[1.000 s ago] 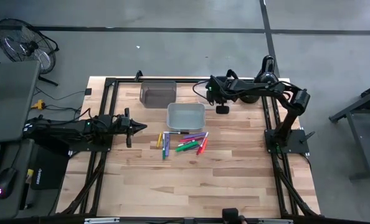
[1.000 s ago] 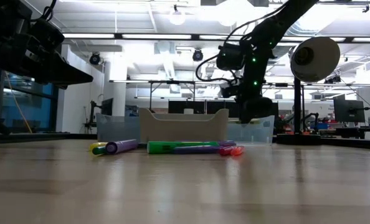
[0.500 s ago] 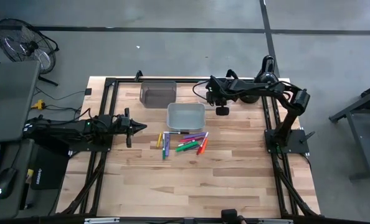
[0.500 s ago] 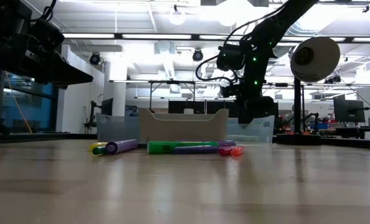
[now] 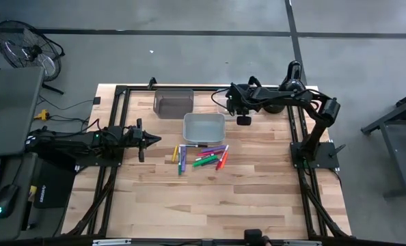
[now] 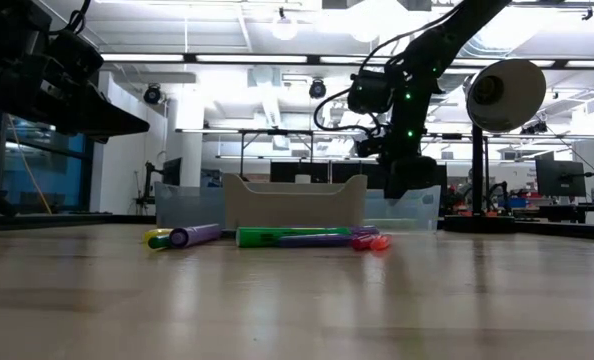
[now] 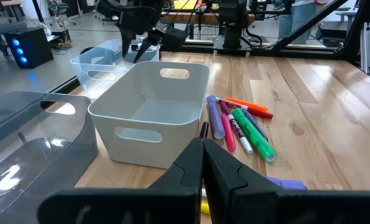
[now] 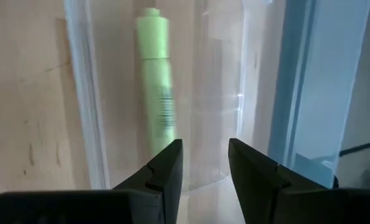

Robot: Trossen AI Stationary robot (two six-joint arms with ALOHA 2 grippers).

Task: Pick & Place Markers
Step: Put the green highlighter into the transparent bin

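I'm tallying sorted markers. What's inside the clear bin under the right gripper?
One light green marker lies on the clear bin floor beyond the open right gripper. The fingers hide the bin's nearer part.

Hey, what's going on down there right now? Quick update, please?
Right gripper open above a clear bin, green marker lying loose inside. Left gripper shut, waiting at table's left. Remaining markers beside the white bin. Nothing blocking.
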